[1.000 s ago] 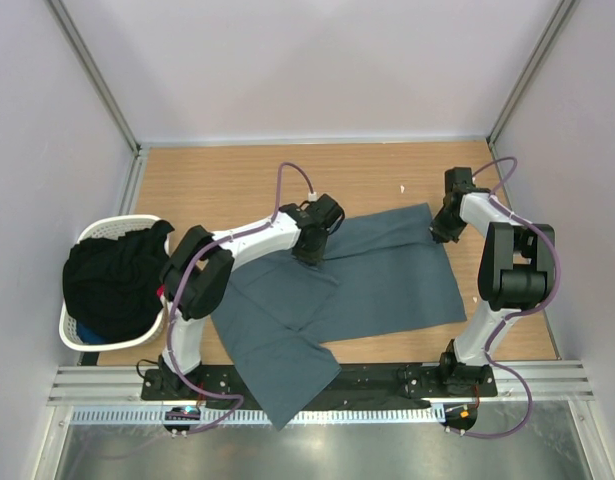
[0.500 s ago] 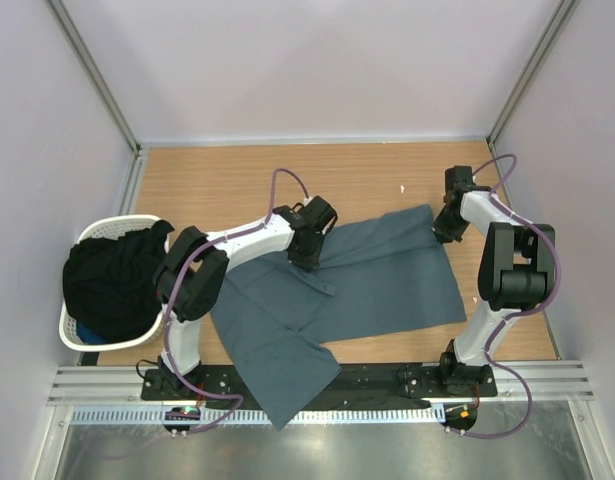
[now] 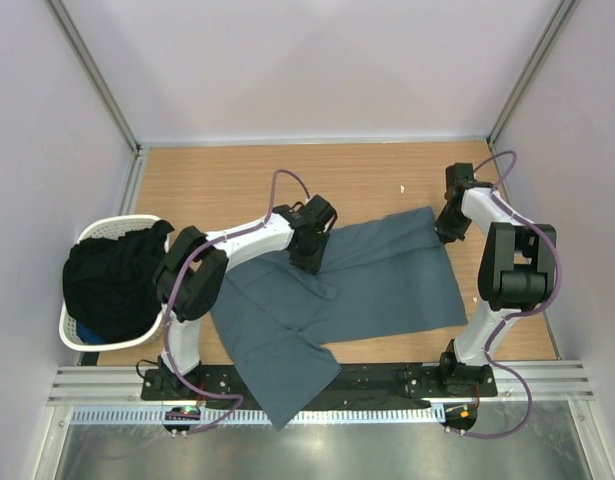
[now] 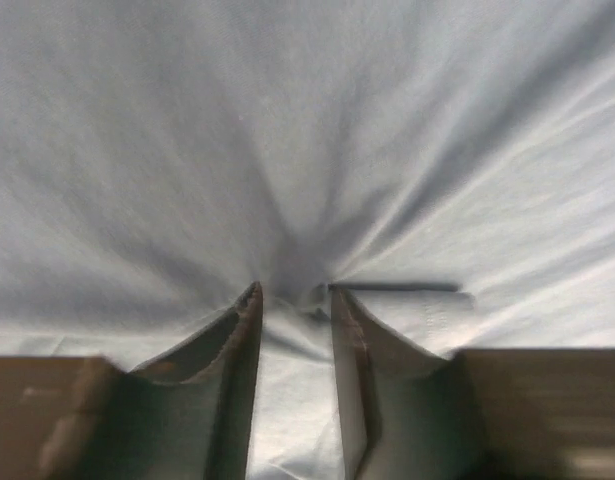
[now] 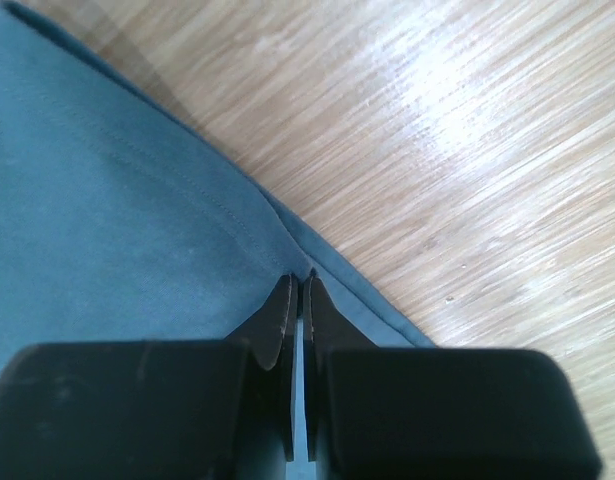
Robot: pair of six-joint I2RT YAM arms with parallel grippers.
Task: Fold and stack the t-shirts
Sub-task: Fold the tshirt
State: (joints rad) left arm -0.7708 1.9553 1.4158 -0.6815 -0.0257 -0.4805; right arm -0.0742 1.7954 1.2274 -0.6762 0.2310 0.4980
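A white laundry basket (image 3: 73,331) is sitting off the left edge of the desk (image 3: 217,185), heaped with dark clothes (image 3: 112,275), and a small white speck (image 3: 403,187) is lying on the bare wood beyond the arms. Nothing is blocking either arm. The slate blue-grey t-shirt (image 3: 387,285) is lying spread and creased across the middle and right of the desk, one part trailing over the near edge onto the mounting rail (image 3: 377,378). The left tool (image 4: 295,310) is at the middle of the shirt, its fingers a little apart and letting go of a bunch of cloth from which creases are radiating. The right tool (image 5: 299,300) is nipping the stitched hem at the far right corner, its fingers nearly touching.
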